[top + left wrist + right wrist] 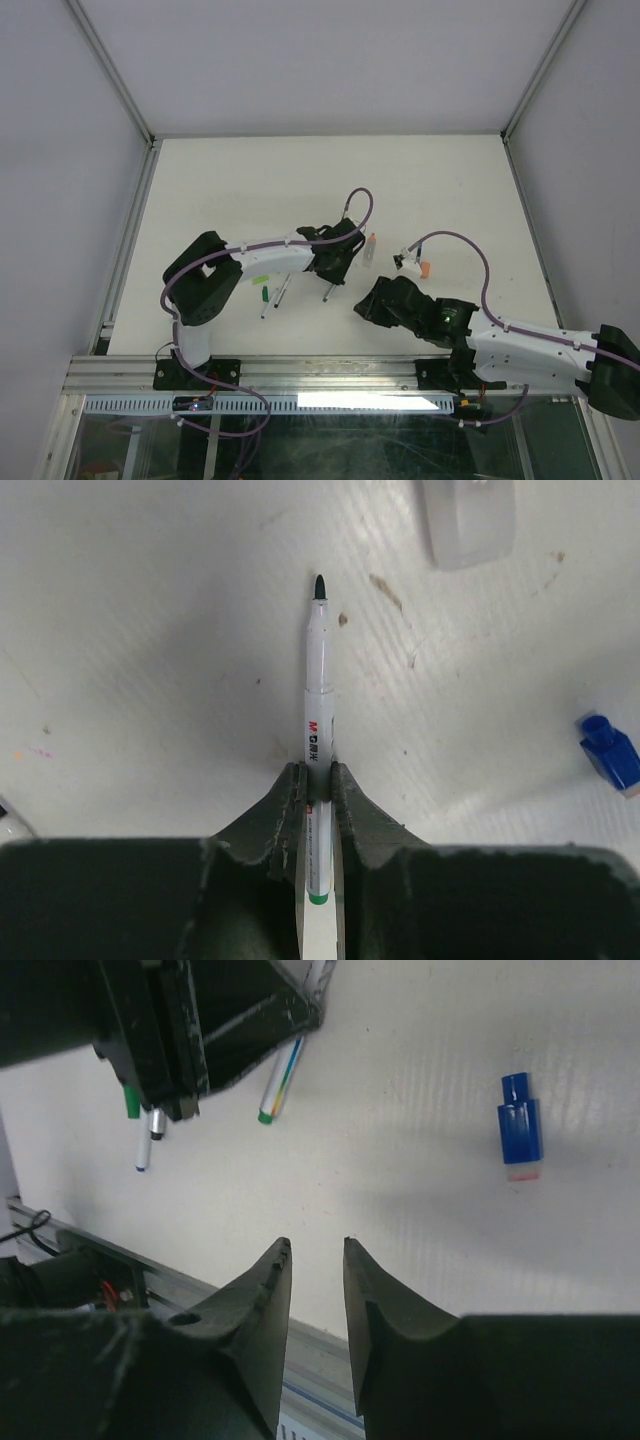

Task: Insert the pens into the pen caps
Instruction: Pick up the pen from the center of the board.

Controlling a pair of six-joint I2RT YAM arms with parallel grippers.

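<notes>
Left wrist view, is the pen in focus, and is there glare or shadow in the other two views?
Left wrist view: the pen in the left pincer is sharp, its print readable. Right wrist view: a faint, soft-edged shadow lies near the blue cap. Top view: a bright glare streak on the front rail.

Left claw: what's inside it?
A white pen is clamped in the left claw, dark tip pointing out. The claw covers part of its barrel, and its rear past the green band is unclear.
</notes>
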